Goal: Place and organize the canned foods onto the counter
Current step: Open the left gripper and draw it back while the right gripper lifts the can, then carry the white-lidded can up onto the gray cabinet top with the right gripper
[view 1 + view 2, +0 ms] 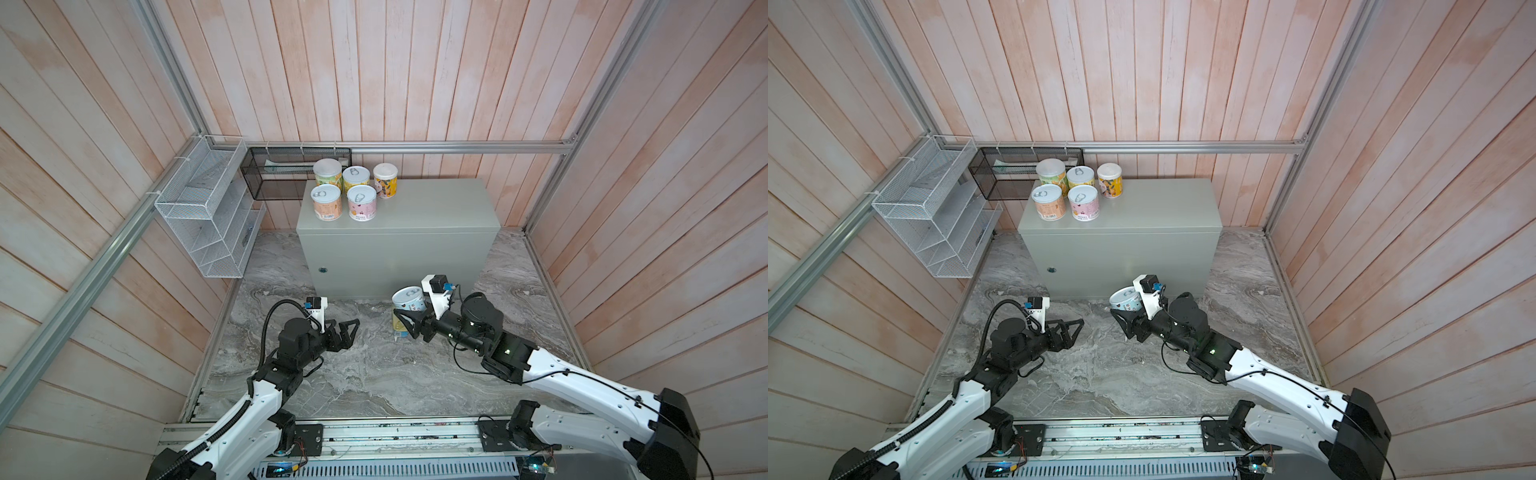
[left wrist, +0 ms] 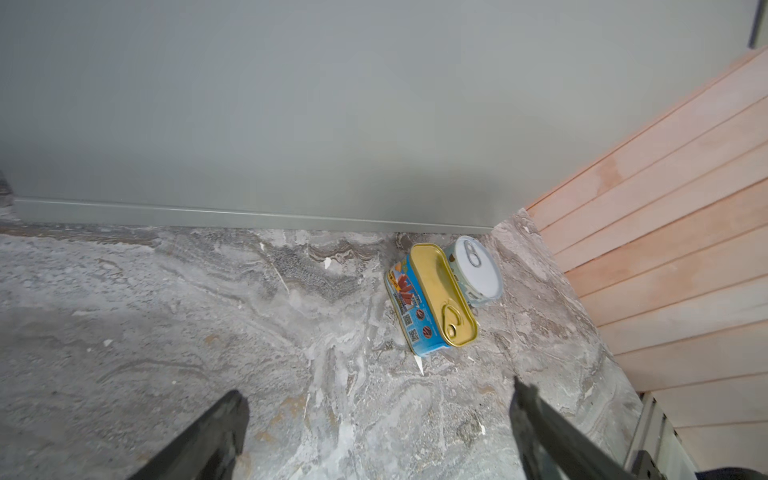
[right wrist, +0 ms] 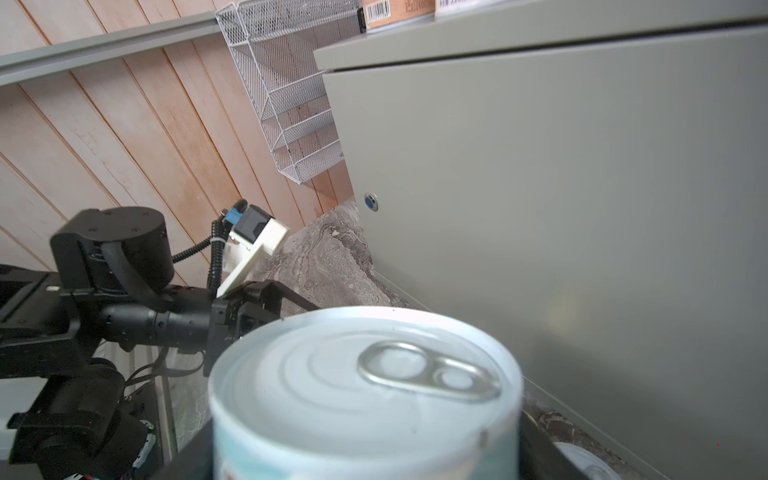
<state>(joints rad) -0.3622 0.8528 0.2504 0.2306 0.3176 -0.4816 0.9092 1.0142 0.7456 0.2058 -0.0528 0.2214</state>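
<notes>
Several canned foods (image 1: 344, 189) (image 1: 1069, 191) stand grouped on the back left of the grey counter (image 1: 436, 208) (image 1: 1163, 208). My right gripper (image 1: 409, 311) (image 1: 1127, 312) (image 3: 365, 449) is shut on a pale-blue can with a silver pull-tab lid (image 1: 409, 298) (image 1: 1124, 299) (image 3: 365, 390), held tilted above the stone floor in front of the counter. In the left wrist view a gold oblong tin (image 2: 432, 299) stands upright next to a short can (image 2: 478, 270) at the counter's base (image 2: 332, 104). My left gripper (image 1: 347, 324) (image 1: 1070, 323) (image 2: 378, 390) hangs open and empty to the left.
A white wire basket (image 1: 208, 208) and a black mesh basket (image 1: 291, 170) hang on the walls at the back left. Wood-panel walls close in three sides. The marbled stone floor (image 1: 353, 374) lies between the arms, and a metal rail (image 1: 374, 436) runs along the front.
</notes>
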